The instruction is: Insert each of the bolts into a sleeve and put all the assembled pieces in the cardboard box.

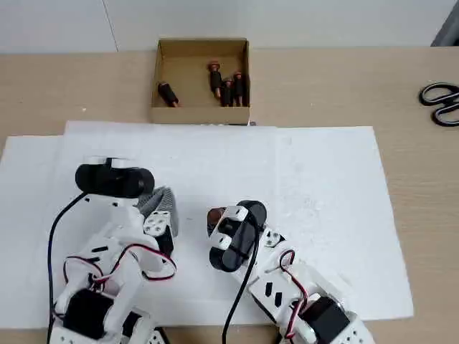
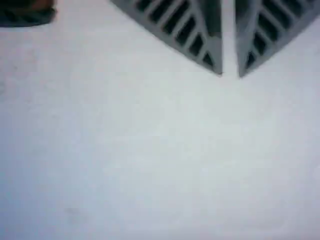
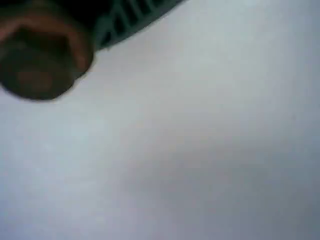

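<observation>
The cardboard box [image 1: 201, 113] stands at the table's far side with several dark assembled pieces [image 1: 228, 87] inside. My left gripper [image 1: 161, 203] rests low over the white paper, and its grey ribbed fingers [image 2: 202, 40] are shut with only a thin slit between the tips and nothing in them. Just to its right, my right gripper [image 1: 215, 221] is shut on a brown bolt piece [image 1: 214, 214]. The bolt's hexagonal head [image 3: 40, 60] shows close up beside one grey finger [image 3: 135, 20]. The same brown and dark piece [image 2: 25, 11] peeks in at the edge of the left wrist view.
White paper [image 1: 315, 215] covers the table's middle and front. Black scissors [image 1: 441, 102] lie at the far right on bare wood. Both arm bases crowd the near edge.
</observation>
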{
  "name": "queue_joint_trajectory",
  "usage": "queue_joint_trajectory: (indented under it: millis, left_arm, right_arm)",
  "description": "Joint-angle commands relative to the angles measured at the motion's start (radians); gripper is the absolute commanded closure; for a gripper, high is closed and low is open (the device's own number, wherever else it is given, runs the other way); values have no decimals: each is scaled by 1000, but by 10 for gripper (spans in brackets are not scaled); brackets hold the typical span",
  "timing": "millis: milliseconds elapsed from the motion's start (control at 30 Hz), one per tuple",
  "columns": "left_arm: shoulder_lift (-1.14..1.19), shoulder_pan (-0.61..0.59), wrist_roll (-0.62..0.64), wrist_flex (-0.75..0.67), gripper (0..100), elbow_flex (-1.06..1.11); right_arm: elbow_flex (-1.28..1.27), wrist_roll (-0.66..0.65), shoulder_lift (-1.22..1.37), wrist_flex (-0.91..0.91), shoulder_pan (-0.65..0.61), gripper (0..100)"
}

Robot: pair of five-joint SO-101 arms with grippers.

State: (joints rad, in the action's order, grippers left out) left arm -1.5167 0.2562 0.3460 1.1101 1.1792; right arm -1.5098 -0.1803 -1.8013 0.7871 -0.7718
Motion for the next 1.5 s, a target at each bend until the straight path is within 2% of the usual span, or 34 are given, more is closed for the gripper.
queue_joint_trajectory:
  millis: [0,167,300,500,633,733,933,1033,1200,1333,1467]
  left_arm:
    - [-9,-32,-6,-9,994,97]
    - [-9,-64,-40,-61,994,274]
    - [-9,-150,-126,-190,994,389]
    - [-9,-227,-259,-242,994,398]
    - [-9,-250,-279,-244,994,398]
    - [-9,-252,-279,-244,994,398]
    - [-9,-253,-279,-241,994,398]
    - [-9,-302,-264,-236,994,398]
    - [-9,-379,-180,-242,994,398]
    - [-9,-379,-178,-238,994,398]
    - [-9,-385,-178,-238,994,398]
  right_arm:
    - [-25,29,-12,-25,13,996]
    - [-48,68,-12,-41,131,996]
    - [-55,72,-12,-90,263,996]
    - [-55,74,-12,-94,375,996]
    - [-52,74,-12,-94,449,996]
    - [-54,83,-13,-88,470,996]
    - [-5,232,-10,-96,469,996]
    - [37,272,-8,-88,470,996]
    - [89,275,-5,-87,470,996]
    - [149,273,39,-61,469,996]
    - [256,281,191,-79,466,996]
